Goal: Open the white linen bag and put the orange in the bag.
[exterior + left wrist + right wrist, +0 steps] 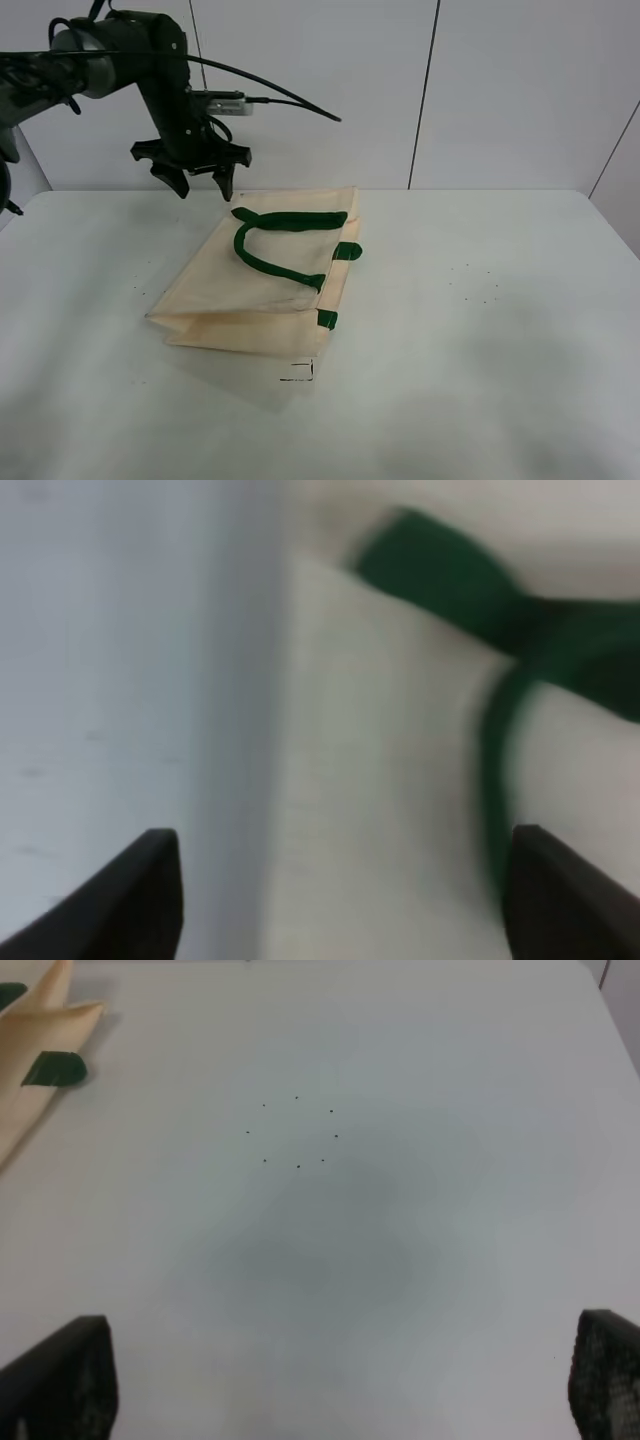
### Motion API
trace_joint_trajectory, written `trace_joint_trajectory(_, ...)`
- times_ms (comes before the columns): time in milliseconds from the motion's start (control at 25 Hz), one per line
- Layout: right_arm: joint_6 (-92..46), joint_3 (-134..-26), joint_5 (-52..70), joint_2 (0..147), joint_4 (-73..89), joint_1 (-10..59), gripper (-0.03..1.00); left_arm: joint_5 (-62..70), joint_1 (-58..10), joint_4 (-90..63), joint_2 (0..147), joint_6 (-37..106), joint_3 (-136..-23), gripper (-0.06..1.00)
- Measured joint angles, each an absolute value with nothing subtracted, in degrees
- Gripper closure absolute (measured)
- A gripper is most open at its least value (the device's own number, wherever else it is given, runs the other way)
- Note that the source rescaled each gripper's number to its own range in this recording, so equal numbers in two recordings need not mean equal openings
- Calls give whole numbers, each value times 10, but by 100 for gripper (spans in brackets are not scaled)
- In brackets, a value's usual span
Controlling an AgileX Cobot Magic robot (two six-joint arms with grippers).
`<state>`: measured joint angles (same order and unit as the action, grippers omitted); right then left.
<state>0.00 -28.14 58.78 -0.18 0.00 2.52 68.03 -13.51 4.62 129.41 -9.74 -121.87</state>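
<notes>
We see the white linen bag (265,285) lying flat on the white table (500,330), a soft cream cloth rectangle folded into a few loose pleats along its near edge. Its weave looks matte and slightly rumpled. A dark green strap handle (272,245) curves in a flattened U across the bag's upper face, and short green tabs (347,251) sit along the rim on the bag's right side.

The left gripper (202,185) hangs above the bag's far left corner — black, angular, its two fingers spread wide with nothing between them. In the left wrist view the dark fingertips (135,895) frame blurred cream cloth (380,810) and a smear of green strap (470,590), with the table's pale surface on one side.

The right gripper (340,1385) shows only in its own wrist view, its rough black fingers at the two corners and set far apart over bare table. A corner of the bag (40,1050) with a green tab lies well away from it — and a ring of tiny dark specks (295,1132) dots the table between them.

We find no orange in any view.
</notes>
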Motion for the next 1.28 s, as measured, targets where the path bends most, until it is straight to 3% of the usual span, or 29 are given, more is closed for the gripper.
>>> trace_joint_trajectory(400,0,-281,588,-2,0,25,-3,680,-19,52,1294,-90,-1219,8)
trace_joint_trajectory(720,0,-281,588,-2,0,25,-3,680,-9,32,1287,-78,-1197,8)
trace_joint_trajectory(960,0,-281,588,-2,0,25,-3,680,-9,28,1221,-71,-1078,8)
trace_joint_trajectory(1280,0,-281,588,-2,0,25,-3,680,-11,30,1051,-76,-802,8)
